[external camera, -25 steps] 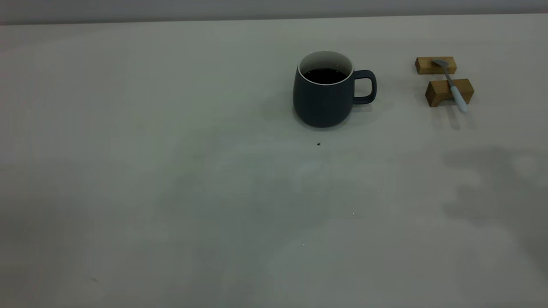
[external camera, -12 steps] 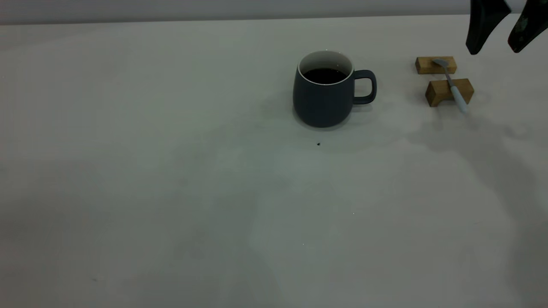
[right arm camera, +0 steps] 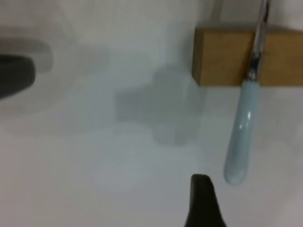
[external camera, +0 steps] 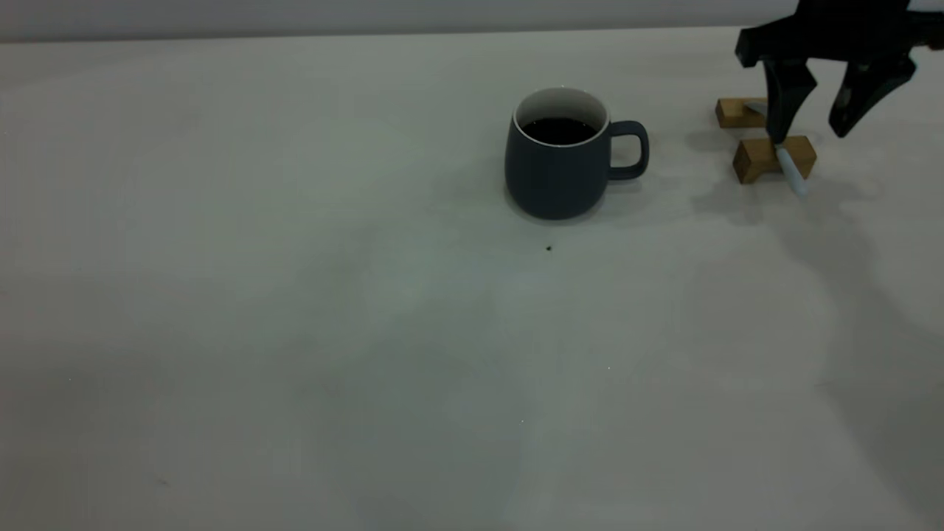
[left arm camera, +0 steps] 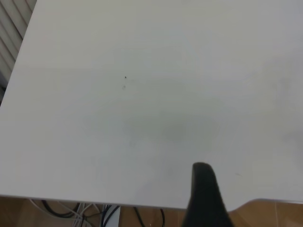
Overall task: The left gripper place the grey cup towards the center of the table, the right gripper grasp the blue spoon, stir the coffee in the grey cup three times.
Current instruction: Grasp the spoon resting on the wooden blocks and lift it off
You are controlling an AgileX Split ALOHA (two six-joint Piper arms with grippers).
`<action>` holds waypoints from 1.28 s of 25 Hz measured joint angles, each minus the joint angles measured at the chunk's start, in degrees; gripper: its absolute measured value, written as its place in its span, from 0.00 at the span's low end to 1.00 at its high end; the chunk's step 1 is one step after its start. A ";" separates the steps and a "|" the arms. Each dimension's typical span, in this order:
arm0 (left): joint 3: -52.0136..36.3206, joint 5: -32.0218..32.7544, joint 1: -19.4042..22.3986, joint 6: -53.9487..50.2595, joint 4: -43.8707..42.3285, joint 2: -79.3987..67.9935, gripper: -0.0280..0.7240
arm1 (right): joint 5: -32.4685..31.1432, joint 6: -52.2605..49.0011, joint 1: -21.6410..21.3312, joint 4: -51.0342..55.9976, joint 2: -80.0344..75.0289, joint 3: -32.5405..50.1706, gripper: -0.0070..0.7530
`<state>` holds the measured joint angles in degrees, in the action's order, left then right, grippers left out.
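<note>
The grey cup [external camera: 554, 173] stands upright at the table's middle, handle toward the right, with dark coffee [external camera: 559, 130] inside. The blue spoon [external camera: 793, 173] lies across two wooden blocks to the cup's right; its pale handle [right arm camera: 241, 137] sticks out past the nearer block. My right gripper [external camera: 807, 136] hangs open just above the spoon, one finger [external camera: 783, 110] over the handle and the other farther right. Of my left gripper only one finger [left arm camera: 202, 189] shows, over the bare table [left arm camera: 142, 118] near its edge, with nothing against it.
The two tan wooden blocks [external camera: 756, 158] [external camera: 734, 112] carry the spoon at the far right. A tiny dark speck [external camera: 549, 248] lies in front of the cup. Cables hang below the table edge in the left wrist view.
My right gripper came into the exterior view from the upper right and dropped leftward to just above the spoon and blocks. Cup and spoon have not moved.
</note>
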<state>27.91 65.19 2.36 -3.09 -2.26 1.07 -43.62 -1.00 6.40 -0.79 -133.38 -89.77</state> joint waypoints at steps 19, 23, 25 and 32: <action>0.00 0.00 0.00 0.00 0.04 0.00 0.82 | 4.34 5.26 -3.10 7.77 -6.83 -2.81 0.75; 0.00 0.00 0.00 0.00 0.04 0.00 0.82 | 5.21 5.71 -3.10 7.47 -6.83 -2.81 0.75; 0.00 0.00 0.00 0.00 0.04 0.00 0.82 | 5.73 5.36 -3.10 6.57 -6.83 -2.81 0.75; 0.00 0.00 0.00 0.00 0.04 0.00 0.82 | 6.62 4.30 -3.10 5.47 -8.32 -2.81 0.75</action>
<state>27.91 65.19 2.36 -3.09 -2.21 1.07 -37.00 3.30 3.31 4.68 -141.70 -92.58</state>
